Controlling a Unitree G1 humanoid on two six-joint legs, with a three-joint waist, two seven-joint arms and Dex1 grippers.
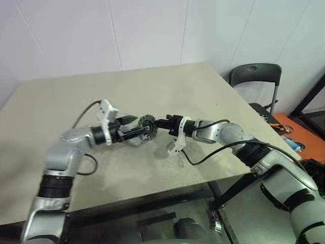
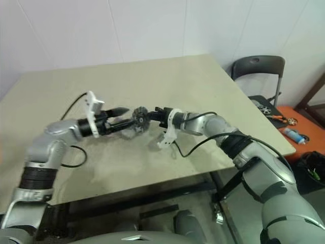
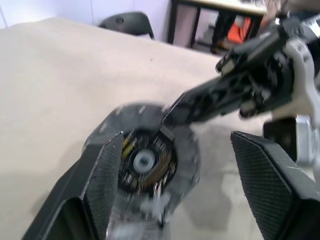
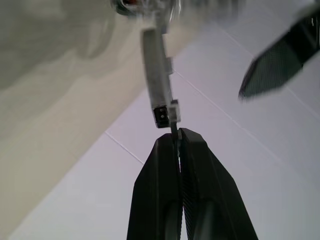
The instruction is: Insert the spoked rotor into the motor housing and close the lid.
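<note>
Round silver-grey motor housing [image 3: 150, 165] with copper windings, above the beige table [image 1: 167, 86]: right gripper [image 4: 178, 137] clamped on its rim, ribbed-padded left gripper [image 1: 133, 125] spread wide around it.

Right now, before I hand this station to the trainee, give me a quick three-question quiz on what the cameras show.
1. True or false: the left tool is shut.
2. What does the right tool pinch?
A. the rim of the motor housing
B. a black cable
C. the chair's backrest
3. Fill in: looking into the housing, you see a ring of copper ___ around a small central hub.

Key: 1 false, its fingers stand apart on either side of the housing. 2 A. 3 windings.
</note>
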